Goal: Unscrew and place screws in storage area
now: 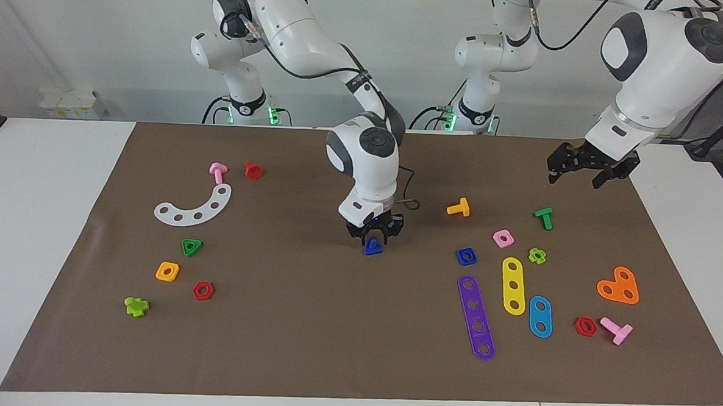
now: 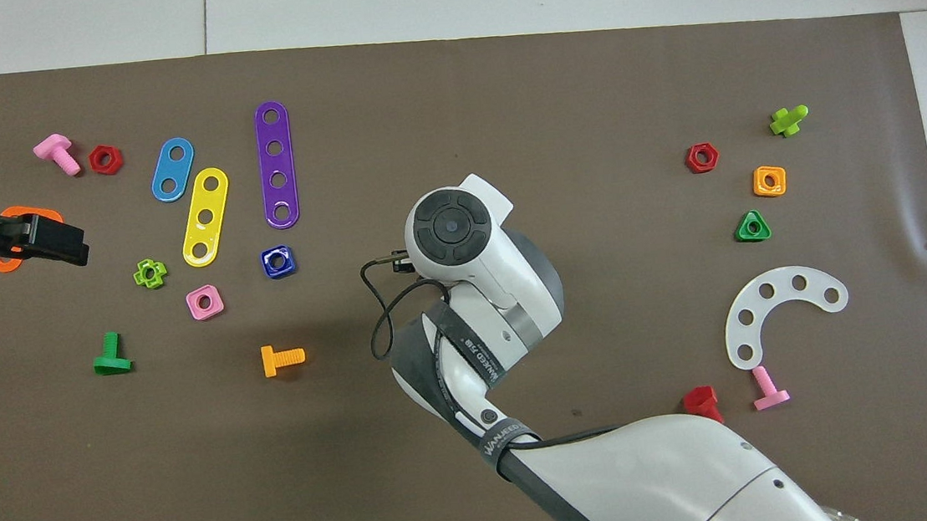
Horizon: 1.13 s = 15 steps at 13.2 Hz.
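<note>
Right pincer [image 1: 373,238] straddles the blue triangle [image 1: 372,247], grip unclear; left pincer [image 1: 589,167] hangs released.

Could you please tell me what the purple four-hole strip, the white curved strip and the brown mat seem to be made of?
The purple four-hole strip looks like glossy moulded plastic: saturated colour, clean round holes, light sheen. The white curved strip is probably the same plastic, paler and slightly translucent-looking. The brown mat looks like matte paper: flat, no shine, a small wrinkle at one edge.
</note>
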Tool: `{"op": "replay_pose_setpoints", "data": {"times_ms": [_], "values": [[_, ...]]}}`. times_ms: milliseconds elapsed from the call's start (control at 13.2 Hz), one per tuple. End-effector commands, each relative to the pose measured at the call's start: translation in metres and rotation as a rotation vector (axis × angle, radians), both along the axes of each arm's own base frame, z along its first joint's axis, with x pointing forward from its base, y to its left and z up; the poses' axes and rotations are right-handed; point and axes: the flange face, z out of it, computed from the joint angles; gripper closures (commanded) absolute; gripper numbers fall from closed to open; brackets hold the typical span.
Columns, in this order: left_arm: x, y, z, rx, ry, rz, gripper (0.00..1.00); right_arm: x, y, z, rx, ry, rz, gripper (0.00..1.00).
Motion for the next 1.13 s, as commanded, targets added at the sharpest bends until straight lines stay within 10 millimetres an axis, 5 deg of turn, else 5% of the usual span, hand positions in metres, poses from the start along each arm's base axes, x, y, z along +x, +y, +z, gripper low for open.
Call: {"op": "replay_pose_setpoints", "data": {"times_ms": [0,377,453,528,755,830,1057], "values": [[-0.012,0.006,-0.005,-0.008,-0.033,0.013,0.00,-0.002,-0.004,-0.004,0.023,-0.003,0.011,0.50],[-0.013,0.009,-0.003,-0.008,-0.036,0.027,0.00,-0.001,-0.005,-0.008,0.021,-0.008,0.015,0.64],[-0.013,0.012,-0.002,-0.008,-0.038,0.033,0.00,-0.002,-0.004,-0.008,0.020,-0.009,0.016,0.75],[-0.013,0.014,-0.002,-0.008,-0.038,0.037,0.00,-0.002,-0.004,-0.008,0.016,-0.010,0.019,1.00],[-0.013,0.014,-0.002,-0.006,-0.038,0.034,0.00,0.001,-0.005,0.001,0.021,-0.008,0.000,1.00],[-0.013,0.013,-0.002,-0.008,-0.038,0.033,0.00,0.004,-0.010,0.010,0.029,-0.008,-0.015,1.00],[-0.013,0.014,-0.002,-0.006,-0.038,0.037,0.00,0.019,-0.059,0.086,0.046,-0.027,-0.090,1.00]]}}
